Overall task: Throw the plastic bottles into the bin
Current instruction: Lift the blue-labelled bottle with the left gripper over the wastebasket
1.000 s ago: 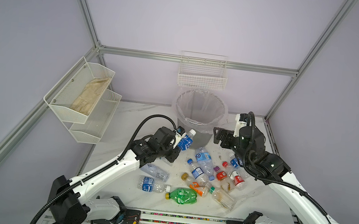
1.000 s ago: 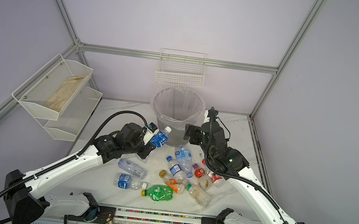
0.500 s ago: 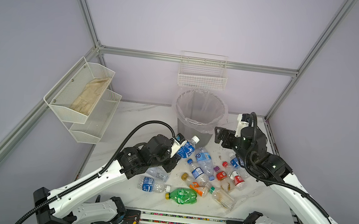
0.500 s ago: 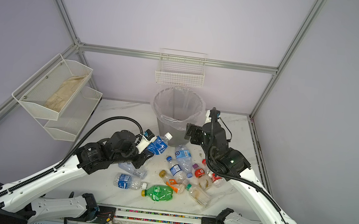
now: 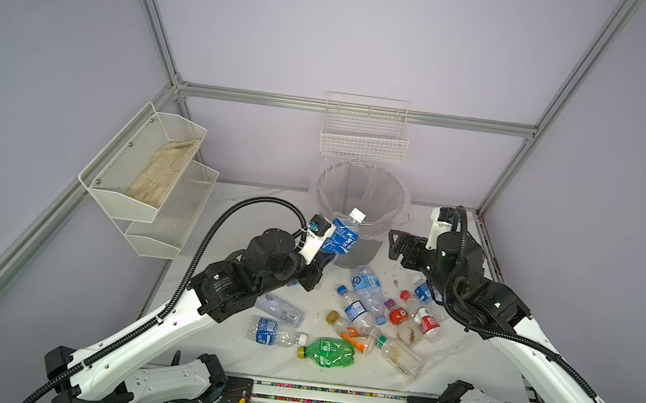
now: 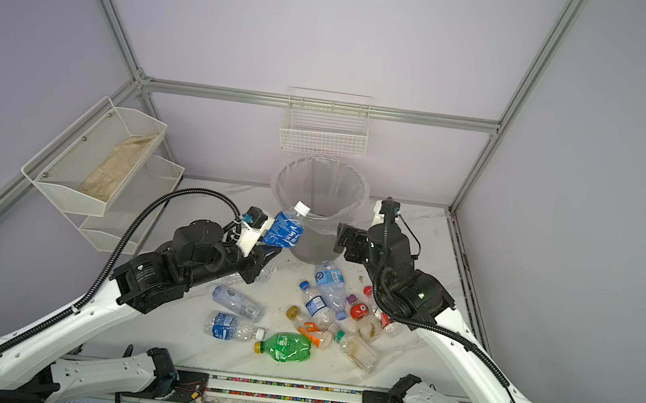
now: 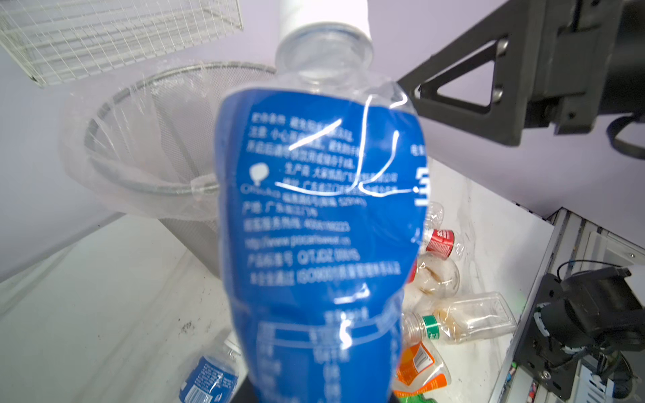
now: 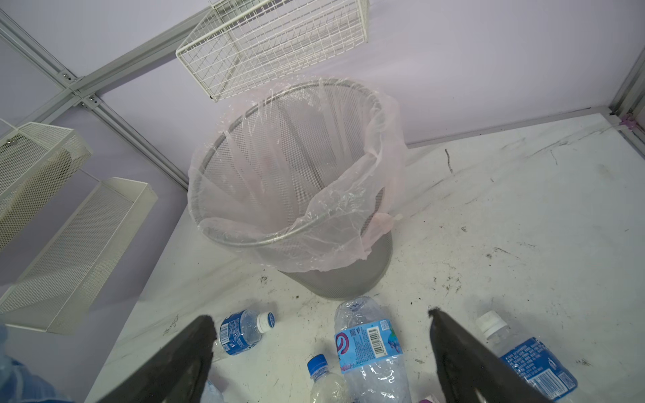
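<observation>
One bottle (image 5: 344, 236), seemingly in left hand (image 5: 324, 254)

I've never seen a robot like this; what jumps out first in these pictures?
The left gripper holds a crumpled blue-labelled bottle, white cap up, beside the rim of the grey mesh bin at the back of the table. Before the bin lies a scatter of small bottles, a bright green bottle near the front. The right gripper hangs open and empty on the bin's other side.
</observation>
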Controlling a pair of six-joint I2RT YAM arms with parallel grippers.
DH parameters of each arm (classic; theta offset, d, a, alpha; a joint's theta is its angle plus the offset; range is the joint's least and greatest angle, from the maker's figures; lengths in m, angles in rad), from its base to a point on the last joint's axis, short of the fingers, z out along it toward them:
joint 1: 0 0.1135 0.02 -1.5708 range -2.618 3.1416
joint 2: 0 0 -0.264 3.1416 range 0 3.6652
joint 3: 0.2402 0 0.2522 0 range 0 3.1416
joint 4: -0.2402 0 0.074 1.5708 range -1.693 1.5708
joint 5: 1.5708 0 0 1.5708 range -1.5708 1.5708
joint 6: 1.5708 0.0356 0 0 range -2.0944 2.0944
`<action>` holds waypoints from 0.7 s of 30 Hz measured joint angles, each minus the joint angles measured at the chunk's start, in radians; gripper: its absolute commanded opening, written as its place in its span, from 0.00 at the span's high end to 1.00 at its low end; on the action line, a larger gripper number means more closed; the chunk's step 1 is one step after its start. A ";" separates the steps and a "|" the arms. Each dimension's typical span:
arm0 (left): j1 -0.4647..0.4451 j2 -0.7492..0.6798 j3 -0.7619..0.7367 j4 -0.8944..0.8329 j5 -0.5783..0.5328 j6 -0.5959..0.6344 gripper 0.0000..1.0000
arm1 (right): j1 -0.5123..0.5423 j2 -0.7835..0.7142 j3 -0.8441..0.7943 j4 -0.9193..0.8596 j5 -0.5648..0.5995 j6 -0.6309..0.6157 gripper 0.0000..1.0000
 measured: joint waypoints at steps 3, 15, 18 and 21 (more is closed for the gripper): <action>0.000 0.006 0.021 0.043 -0.012 0.010 0.76 | 0.000 0.000 -0.011 0.000 0.000 0.000 0.03; 0.009 0.098 0.135 0.207 -0.046 0.079 0.76 | 0.000 -0.001 -0.044 0.000 0.004 0.000 0.03; 0.029 0.147 0.170 0.239 -0.042 0.081 0.76 | 0.000 -0.006 -0.048 0.000 0.006 0.000 0.02; 0.061 0.197 0.207 0.267 -0.021 0.078 0.76 | 0.000 -0.009 -0.048 0.000 0.007 0.000 0.03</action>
